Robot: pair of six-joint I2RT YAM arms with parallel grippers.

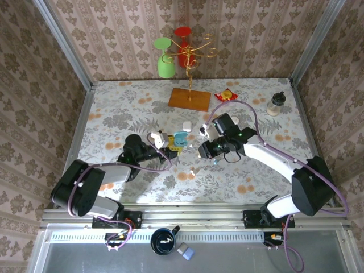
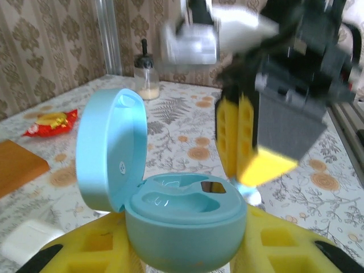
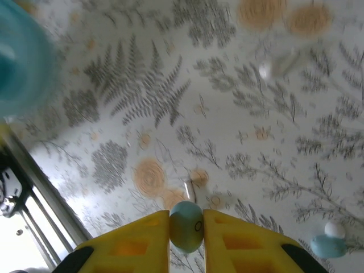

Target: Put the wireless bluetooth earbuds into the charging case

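The pale-blue charging case sits between my left gripper's yellow fingers, which are shut on its body. Its lid stands open and both wells look empty. In the top view the case is mid-table with the left gripper beside it. My right gripper is shut on a pale-blue earbud, a little above the tablecloth. That gripper hangs just right of the case, and its fingers show blurred behind the case. Another pale-blue earbud lies on the cloth.
A white case lies just behind the blue one. A wooden stand with hanging glasses is at the back. A red packet and a small bottle sit back right. A small pale earbud lies nearer the front.
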